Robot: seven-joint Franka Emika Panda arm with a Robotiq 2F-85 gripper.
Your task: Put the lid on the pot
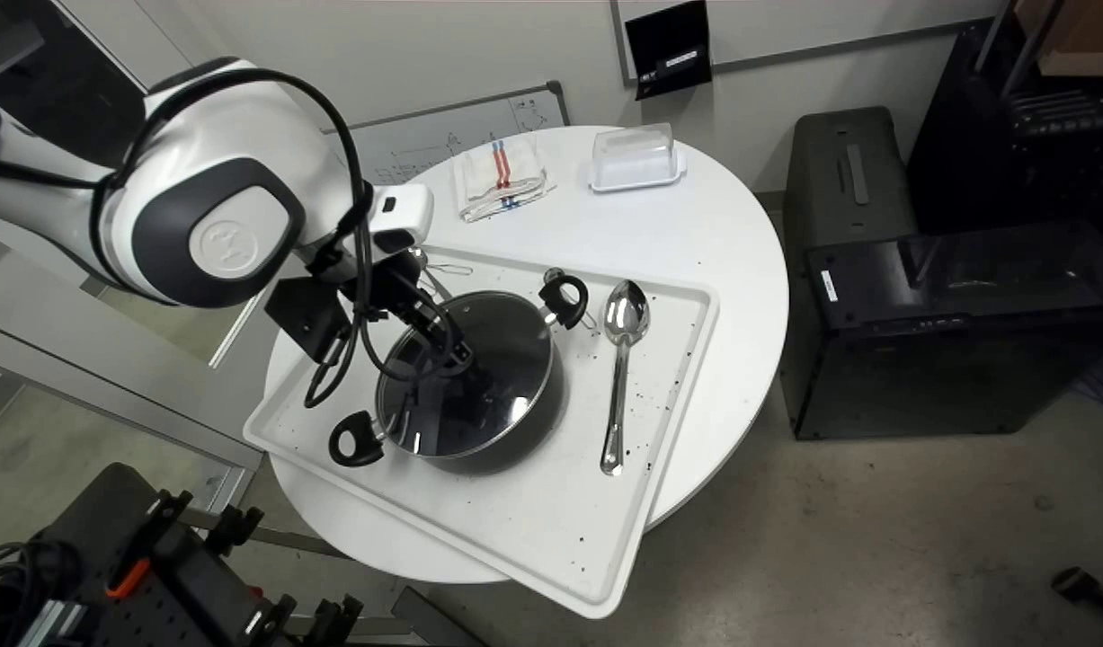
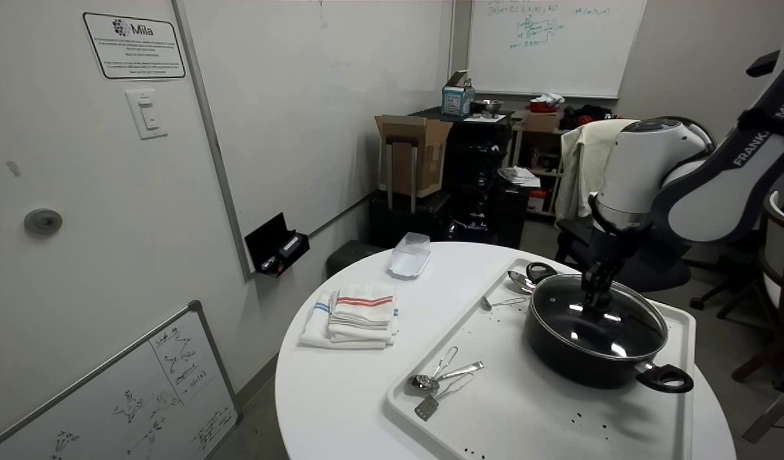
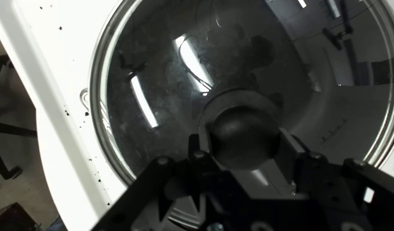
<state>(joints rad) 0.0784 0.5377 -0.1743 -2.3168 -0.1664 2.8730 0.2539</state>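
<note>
A gripper (image 3: 245,146) clasps the knob (image 3: 245,134) of a glass lid (image 2: 596,329), its fingers (image 3: 288,155) pressed to either side. The lid rests on the black pot (image 2: 570,361), rim appearing to meet rim in both exterior views. The job looks all but done: the pot is covered, and what is left, by this reading, is to let go of the knob and lift clear. The lid lies flat, knob pointing up; being round, it has no long axis (the pot's handles (image 1: 366,436) do mark a line, lower left to upper right in an exterior view). The pot stands on a white tray (image 1: 515,530), a steel spoon (image 1: 618,377) lying near it; farther off on the table (image 1: 722,234) are folded towels (image 1: 502,175) and a covered dish (image 1: 636,162).
</note>
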